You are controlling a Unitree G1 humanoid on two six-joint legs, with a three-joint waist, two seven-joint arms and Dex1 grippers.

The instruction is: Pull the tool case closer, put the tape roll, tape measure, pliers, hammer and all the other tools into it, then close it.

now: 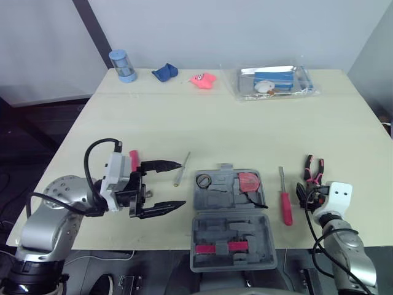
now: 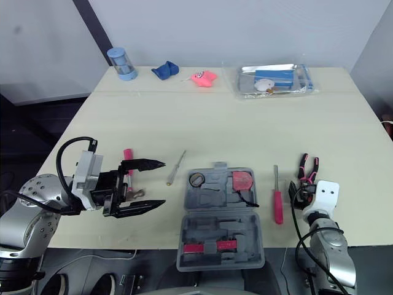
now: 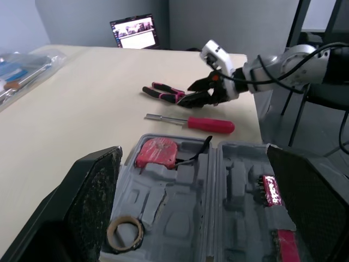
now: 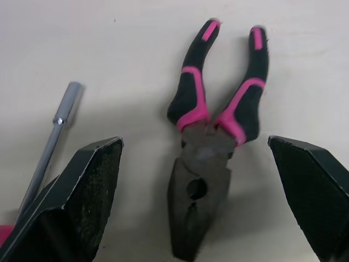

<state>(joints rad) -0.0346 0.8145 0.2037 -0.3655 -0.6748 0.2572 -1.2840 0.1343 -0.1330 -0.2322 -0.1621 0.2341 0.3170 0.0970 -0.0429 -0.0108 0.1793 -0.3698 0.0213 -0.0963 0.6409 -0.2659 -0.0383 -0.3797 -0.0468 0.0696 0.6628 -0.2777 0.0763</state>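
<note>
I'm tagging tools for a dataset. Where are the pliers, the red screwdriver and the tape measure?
pliers [image 4: 204,152], right wrist view, on the dark metal head.
red screwdriver [image 1: 287,210], left eye view, on its red handle.
tape measure [image 1: 249,182], left eye view, on its red body.

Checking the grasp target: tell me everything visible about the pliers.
The pliers have dull dark metal jaws, shut, and black handles with pink grips, slightly spread. They lie flat on the cream table, apart from the screwdriver beside them. The right gripper, fingers open, is poised at their jaw end.
</note>
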